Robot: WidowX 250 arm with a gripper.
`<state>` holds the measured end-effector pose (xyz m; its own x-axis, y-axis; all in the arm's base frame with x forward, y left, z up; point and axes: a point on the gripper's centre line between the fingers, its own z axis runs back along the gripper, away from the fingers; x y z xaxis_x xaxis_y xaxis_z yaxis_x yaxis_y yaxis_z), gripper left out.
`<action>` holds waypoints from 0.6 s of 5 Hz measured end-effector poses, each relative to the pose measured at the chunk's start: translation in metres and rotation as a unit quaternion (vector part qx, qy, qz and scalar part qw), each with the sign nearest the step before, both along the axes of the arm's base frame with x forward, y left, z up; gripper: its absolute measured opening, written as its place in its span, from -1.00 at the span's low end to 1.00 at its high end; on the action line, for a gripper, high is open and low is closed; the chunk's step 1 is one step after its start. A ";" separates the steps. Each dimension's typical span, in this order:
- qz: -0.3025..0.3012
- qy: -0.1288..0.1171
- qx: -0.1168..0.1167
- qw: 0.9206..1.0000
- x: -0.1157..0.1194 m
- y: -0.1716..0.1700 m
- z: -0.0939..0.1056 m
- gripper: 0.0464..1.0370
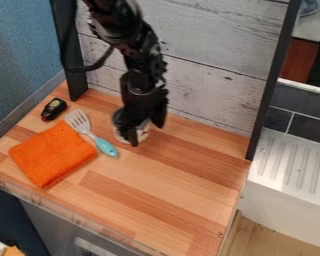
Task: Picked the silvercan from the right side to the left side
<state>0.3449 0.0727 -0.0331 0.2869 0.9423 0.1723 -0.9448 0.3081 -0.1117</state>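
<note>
The black gripper [146, 131] hangs down over the back of the wooden counter, a little left of the middle. Right at it stands the silver can [143, 133], upright on the counter and largely hidden behind the gripper. Pale parts of the can's side show low down, and a darker curved edge shows to the left. Whether the can is held is unclear from this angle.
Left of the can lies a spatula [104, 145] with a blue handle, its head by a folded orange cloth [52, 154]. A small black object [54, 108] lies farther back left. Black posts flank the whitish plank wall [209, 65] behind.
</note>
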 end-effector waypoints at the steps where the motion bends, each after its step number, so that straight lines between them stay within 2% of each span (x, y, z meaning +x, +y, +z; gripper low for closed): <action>1: 0.012 -0.001 0.016 1.000 -0.002 0.015 0.001 0.93; 2: 0.017 -0.016 0.016 1.000 -0.002 0.024 0.008 0.93; 3: 0.004 -0.034 0.024 0.999 -0.001 0.023 0.032 0.93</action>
